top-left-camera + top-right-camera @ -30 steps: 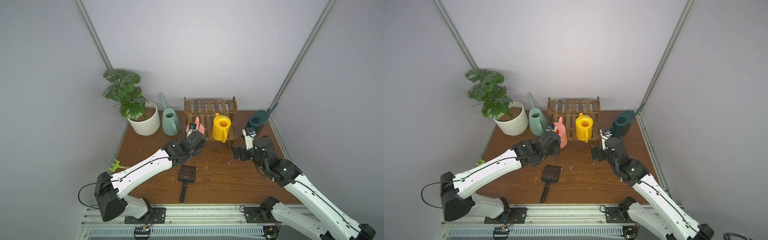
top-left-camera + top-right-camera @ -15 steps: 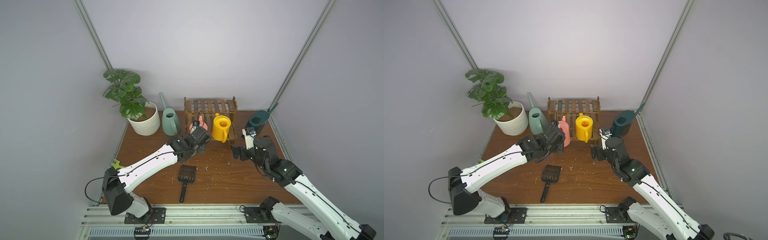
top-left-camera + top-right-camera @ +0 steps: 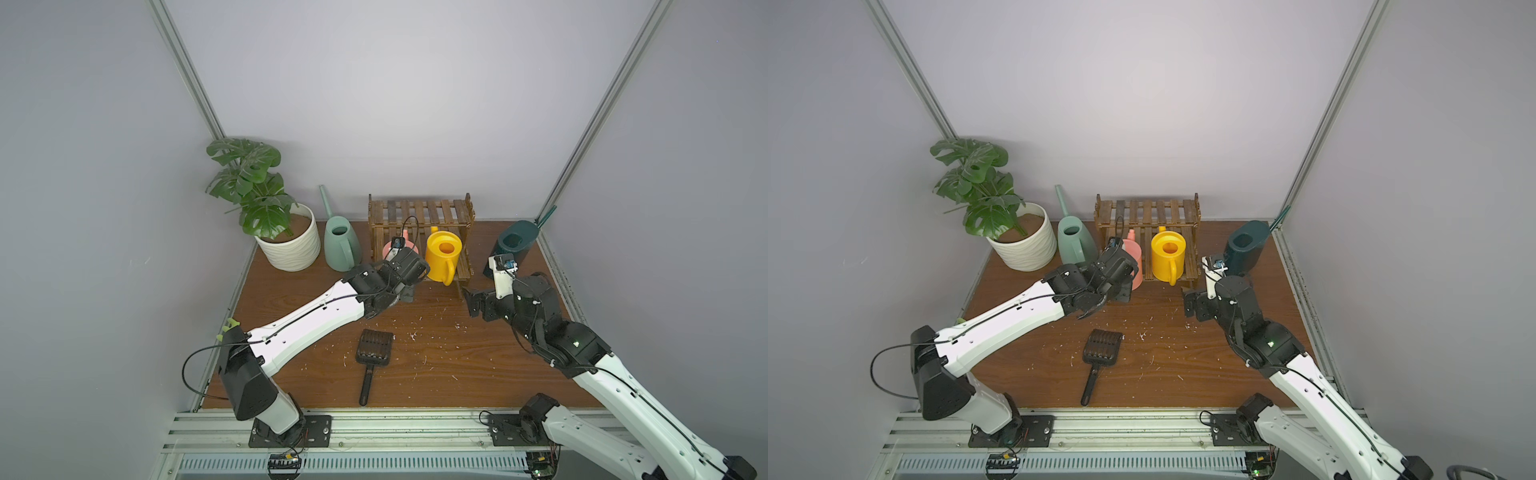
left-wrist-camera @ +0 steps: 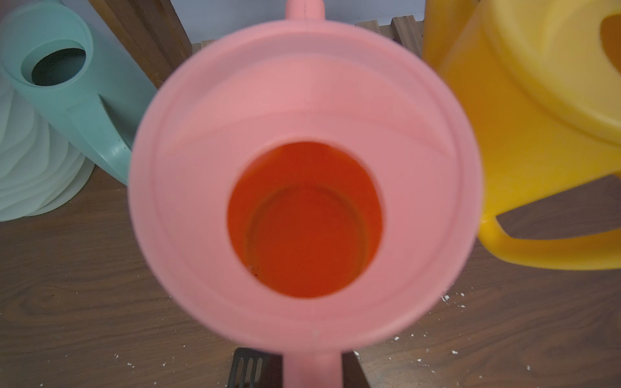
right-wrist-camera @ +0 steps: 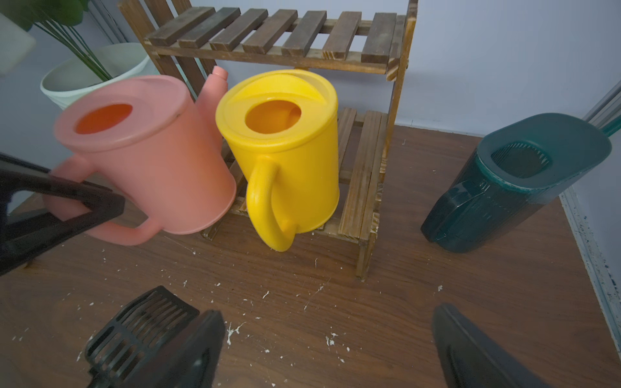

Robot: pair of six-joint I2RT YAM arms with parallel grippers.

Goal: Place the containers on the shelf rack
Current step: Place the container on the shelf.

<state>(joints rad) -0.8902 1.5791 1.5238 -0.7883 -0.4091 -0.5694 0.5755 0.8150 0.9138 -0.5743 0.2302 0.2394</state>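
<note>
Pink watering can (image 5: 151, 151) hangs tilted from its loop handle, which is pinched in the closed left gripper (image 5: 107, 208). Its spout points into the shelf rack (image 5: 268, 37) and its base is well above the wooden table (image 5: 437, 285) at the rack's front edge; whether it touches the lower slats I cannot tell. Holding it by the handle probably keeps the fingers out of the narrow space beside the yellow watering can (image 5: 289, 151), which stands on the lower tier with its handle facing outward. The right gripper (image 5: 329, 356) hovers wide and empty off the rack's front corner, out of the way and near the dark-teal watering can (image 5: 514, 188) on the table. A mint-green watering can (image 3: 340, 245) stands on the table between the rack and the white plant pot (image 3: 291, 249).
</note>
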